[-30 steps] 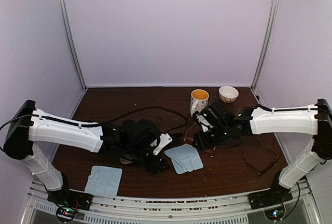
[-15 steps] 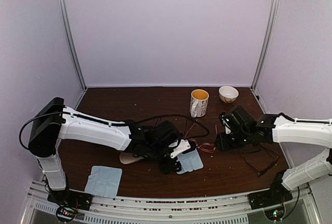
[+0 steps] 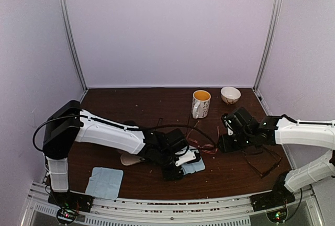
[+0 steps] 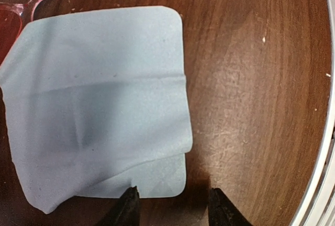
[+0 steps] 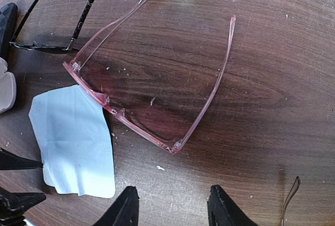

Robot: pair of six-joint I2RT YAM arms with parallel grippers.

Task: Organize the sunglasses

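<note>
Across the dark brown wooden table (image 3: pixel 235 184), enclosed by pale lilac walls with metal posts at the back corners, a mug (image 3: pixel 200 103) and a bowl (image 3: pixel 230 94) stand at the far side. The translucent pink-red sunglasses (image 3: pixel 207 147) lie near the middle, between the left gripper (image 3: pixel 180 166) and the right gripper (image 3: pixel 225 143). A thin-framed pair (image 3: pixel 272 169) lies further right, and a light-blue cloth (image 3: pixel 194 166) sits under the left gripper, with a second cloth (image 3: pixel 104 181) near the front left.

The wrist views show pale crumbs scattered on the wood. The right wrist shows the pink-red sunglasses (image 5: pixel 118 112) with temples unfolded, one corner touching the cloth (image 5: pixel 73 142), and the right gripper (image 5: pixel 170 207) with jaws apart, holding nothing. The left wrist shows the left gripper (image 4: pixel 172 207) with jaws apart at the near edge of the cloth (image 4: pixel 99 100)
</note>
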